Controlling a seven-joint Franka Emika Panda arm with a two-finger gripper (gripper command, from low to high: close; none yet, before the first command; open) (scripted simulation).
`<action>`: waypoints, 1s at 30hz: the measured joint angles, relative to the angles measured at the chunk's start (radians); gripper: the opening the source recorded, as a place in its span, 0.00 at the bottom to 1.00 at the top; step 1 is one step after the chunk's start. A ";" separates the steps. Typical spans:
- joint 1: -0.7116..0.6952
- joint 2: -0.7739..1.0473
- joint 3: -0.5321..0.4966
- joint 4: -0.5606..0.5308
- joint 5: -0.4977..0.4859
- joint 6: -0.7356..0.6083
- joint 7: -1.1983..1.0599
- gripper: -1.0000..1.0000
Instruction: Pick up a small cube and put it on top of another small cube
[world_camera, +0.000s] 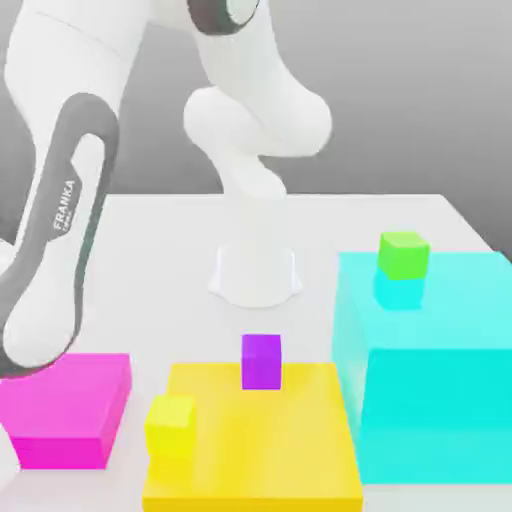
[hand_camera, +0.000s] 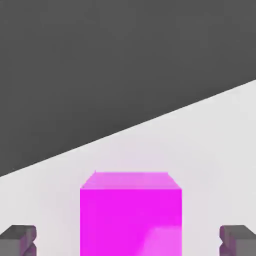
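Tool (hand_camera: 128, 240) fingers wide apart around small cube (hand_camera: 130, 215).

A white counter (world_camera: 150, 260) carries several coloured blocks. A flat magenta slab (world_camera: 65, 408) lies at the exterior view's left, near the front. Beside it, toward the middle, sits a wide yellow slab (world_camera: 270, 440) with a small yellow cube (world_camera: 171, 427) at its near left corner. At the exterior view's right stands a tall cyan block (world_camera: 440, 370), and a small green cube (world_camera: 403, 254) rests on its top.
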 joint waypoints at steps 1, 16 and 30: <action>0.000 0.000 0.000 0.000 0.000 0.000 0.000 0.00; 0.142 -0.336 -0.021 -0.208 -0.072 -0.126 0.111 0.00; 0.337 -0.850 0.102 -0.633 -0.235 -0.191 0.377 0.00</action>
